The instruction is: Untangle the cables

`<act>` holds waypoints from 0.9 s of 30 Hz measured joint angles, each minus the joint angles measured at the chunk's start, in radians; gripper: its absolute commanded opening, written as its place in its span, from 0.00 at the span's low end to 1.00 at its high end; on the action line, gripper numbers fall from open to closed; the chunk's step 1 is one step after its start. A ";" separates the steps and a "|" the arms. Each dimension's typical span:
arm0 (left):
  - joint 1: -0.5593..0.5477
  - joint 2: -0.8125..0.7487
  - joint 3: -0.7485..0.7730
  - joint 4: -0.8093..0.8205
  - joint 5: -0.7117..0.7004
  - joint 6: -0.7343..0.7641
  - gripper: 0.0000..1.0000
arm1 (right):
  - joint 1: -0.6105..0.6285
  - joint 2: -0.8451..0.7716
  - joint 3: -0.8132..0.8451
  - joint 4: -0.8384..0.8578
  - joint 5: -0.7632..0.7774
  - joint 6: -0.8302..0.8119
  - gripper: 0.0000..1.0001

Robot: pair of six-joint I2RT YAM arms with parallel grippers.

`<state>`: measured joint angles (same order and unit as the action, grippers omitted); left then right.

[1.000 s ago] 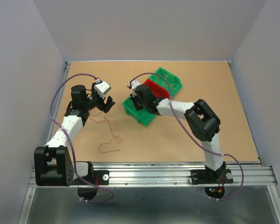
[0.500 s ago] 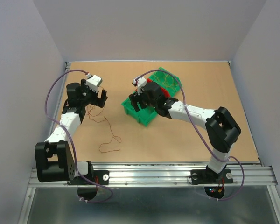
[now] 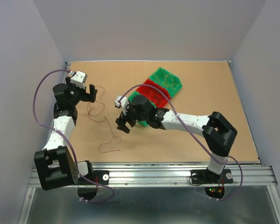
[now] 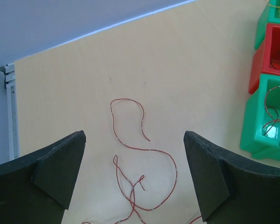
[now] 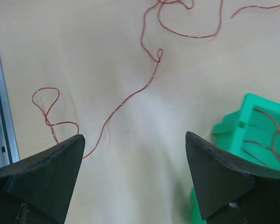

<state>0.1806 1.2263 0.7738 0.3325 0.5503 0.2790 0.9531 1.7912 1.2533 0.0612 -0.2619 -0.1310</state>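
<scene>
Both arms are hovering over loose strands, so the step in hand looks like the approach to a fresh pick. The cables (image 4: 150, 149) are lying in curly loops on the worktop (image 3: 200, 88), around 8 o'clock from its middle, with more sitting in the bins (image 3: 165, 79) at 1 o'clock. The left hand (image 3: 89, 94), at 10 o'clock, is gaping wide and empty. The right hand (image 3: 122, 123), near centre, is likewise spread. Next, one hand probably needs lowering onto a single strand clear of the crossings.

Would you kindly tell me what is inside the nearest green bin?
Thin reddish cables curl inside the green bin. Its floor is partly out of frame, and the right arm mostly hides it from above.
</scene>
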 measured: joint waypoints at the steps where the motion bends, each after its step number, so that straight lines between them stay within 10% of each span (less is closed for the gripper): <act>1: 0.000 -0.001 0.000 0.003 0.002 -0.003 0.99 | 0.008 0.007 0.001 -0.002 -0.010 -0.005 0.94; 20: 0.011 -0.041 -0.015 0.027 0.026 -0.013 0.99 | 0.061 0.492 0.352 0.053 0.206 0.156 0.89; 27: 0.011 -0.041 -0.015 0.028 0.034 -0.013 0.99 | 0.073 0.552 0.406 0.114 0.273 0.176 0.45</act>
<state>0.1917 1.1854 0.7586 0.3603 0.5842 0.2665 1.0264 2.3428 1.6588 0.1749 0.0113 0.0448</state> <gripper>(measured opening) 0.986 0.574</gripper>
